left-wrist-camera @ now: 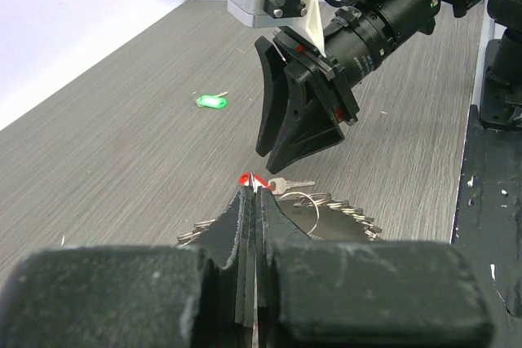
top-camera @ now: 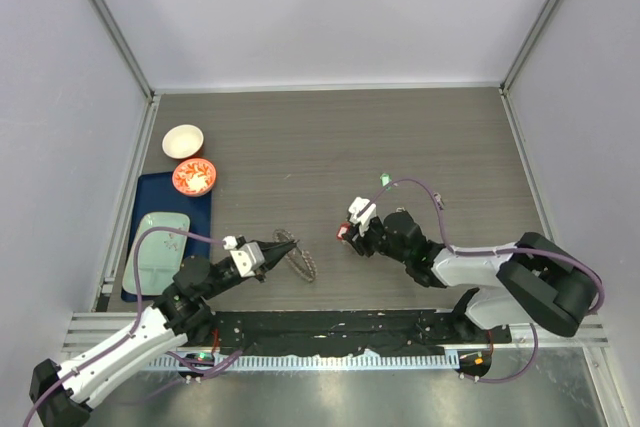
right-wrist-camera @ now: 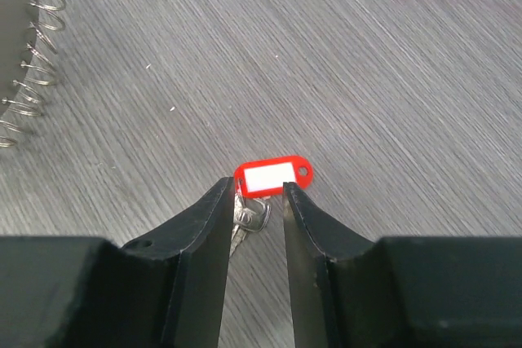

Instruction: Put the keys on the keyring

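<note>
Keyring (left-wrist-camera: 355,216), one, pinched in shut left claw (left-wrist-camera: 249,193); right claw (right-wrist-camera: 257,186) part-open astride one red key (right-wrist-camera: 273,175)

Soft overhead light is casting faint shadows on the table (top-camera: 400,137), while the left gripper (left-wrist-camera: 249,197) is blurring close up.

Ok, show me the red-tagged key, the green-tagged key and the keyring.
red-tagged key (right-wrist-camera: 273,175): right wrist view, on the red plastic tag.
green-tagged key (left-wrist-camera: 211,102): left wrist view, on the green tag.
keyring (left-wrist-camera: 357,222): left wrist view, just under its jagged edge.
</note>
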